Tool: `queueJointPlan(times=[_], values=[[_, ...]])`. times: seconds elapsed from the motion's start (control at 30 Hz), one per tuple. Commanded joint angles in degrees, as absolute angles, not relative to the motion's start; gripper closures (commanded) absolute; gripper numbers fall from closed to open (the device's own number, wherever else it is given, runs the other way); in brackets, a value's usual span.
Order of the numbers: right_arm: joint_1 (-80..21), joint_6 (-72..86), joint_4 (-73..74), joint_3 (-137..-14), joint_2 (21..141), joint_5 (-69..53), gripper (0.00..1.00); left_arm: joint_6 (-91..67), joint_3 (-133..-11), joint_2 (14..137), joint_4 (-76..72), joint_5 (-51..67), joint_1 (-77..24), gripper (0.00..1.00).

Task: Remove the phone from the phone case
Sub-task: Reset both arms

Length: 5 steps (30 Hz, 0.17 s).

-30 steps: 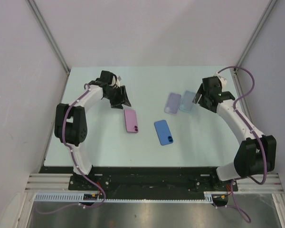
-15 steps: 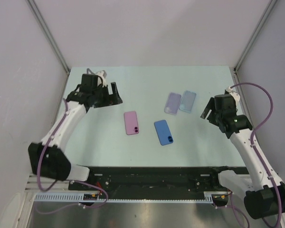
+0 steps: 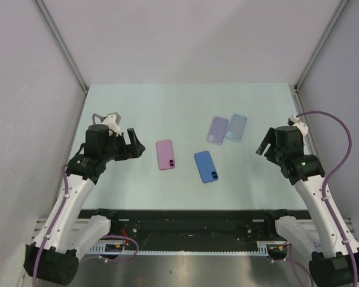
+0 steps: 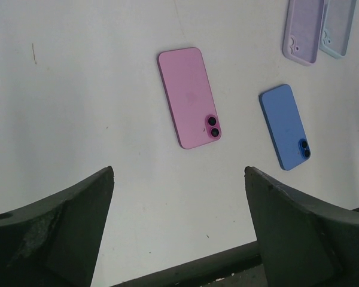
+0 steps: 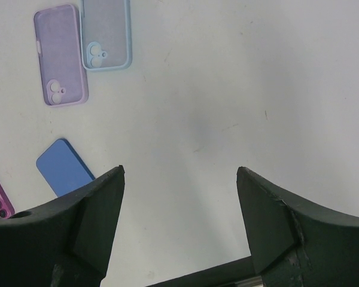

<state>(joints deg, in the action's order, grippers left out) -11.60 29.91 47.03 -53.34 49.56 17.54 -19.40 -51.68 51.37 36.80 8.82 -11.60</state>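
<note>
1. Misreading is the main risk: the pink phone (image 3: 166, 154) and blue phone (image 3: 206, 166) lie bare, camera side up, on the counter (image 3: 167, 107). The purple case (image 3: 217, 130) and pale blue case (image 3: 236, 127) sit just beside each other, seemingly empty, so another grasp would disturb finished-looking work.
2. Empty, fingers wide apart, the left end effector (image 3: 134, 149) hovers near the pink phone; a low sweep could shove it.
3. Likewise wide and empty, the right end effector (image 3: 262, 146) hangs near the cases and could scatter them.
</note>
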Motion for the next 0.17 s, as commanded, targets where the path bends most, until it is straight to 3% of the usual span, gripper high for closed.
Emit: queueJointPlan(times=[0.0,0.13], values=[[-11.43,29.53,47.9,-53.26,48.43,18.28,0.2,-19.77,-49.05,47.64,35.69,7.12,-11.25,0.07],[-11.42,29.44,47.99,-53.35,48.34,18.72,0.2,-20.48,-48.78,47.55,35.77,6.5,-11.34,0.07]])
